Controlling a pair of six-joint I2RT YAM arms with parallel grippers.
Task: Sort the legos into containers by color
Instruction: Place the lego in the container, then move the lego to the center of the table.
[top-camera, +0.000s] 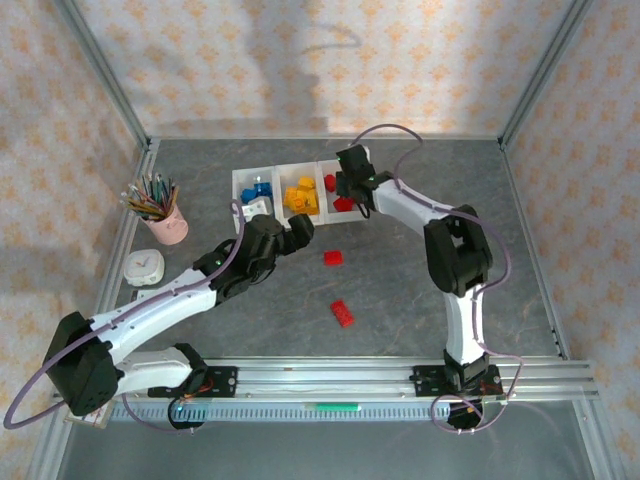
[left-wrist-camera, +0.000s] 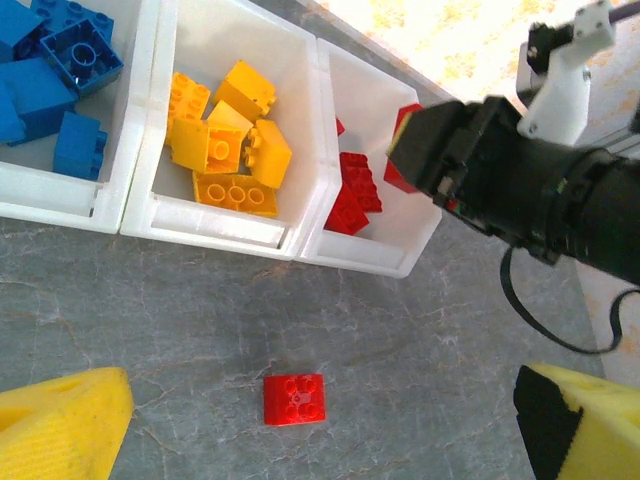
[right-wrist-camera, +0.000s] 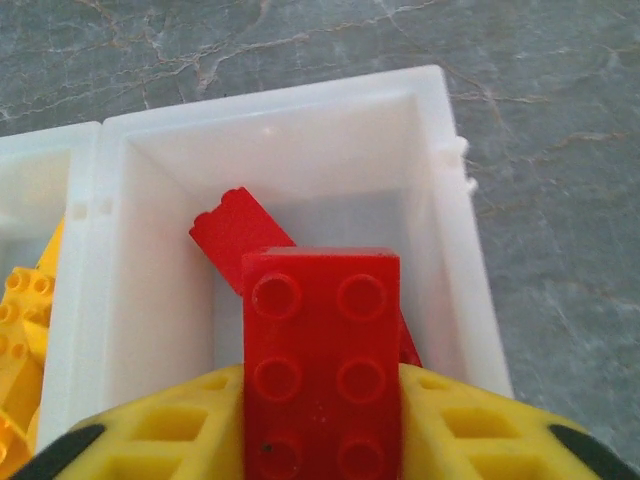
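Observation:
Three joined white bins (top-camera: 246, 177) hold blue bricks (left-wrist-camera: 50, 70), yellow bricks (left-wrist-camera: 225, 135) and red bricks (left-wrist-camera: 355, 190). My right gripper (right-wrist-camera: 322, 425) is shut on a red rectangular brick (right-wrist-camera: 322, 350), held just over the red bin (right-wrist-camera: 440, 200), where another red brick (right-wrist-camera: 235, 240) lies. My right gripper (top-camera: 343, 188) hangs over the rightmost bin. My left gripper (left-wrist-camera: 320, 440) is open above the table, with a red square brick (left-wrist-camera: 294, 399) lying between and just ahead of its yellow fingertips (left-wrist-camera: 60, 425). That square brick (top-camera: 333, 258) and a longer red brick (top-camera: 343, 313) lie loose on the table.
A pink cup of pencils (top-camera: 165, 215) and a small white round object (top-camera: 145, 267) stand at the left. The right arm (left-wrist-camera: 530, 190) reaches over the bins' right end. A metal rail (top-camera: 330, 378) runs along the near edge. Patterned walls close in the back and sides.

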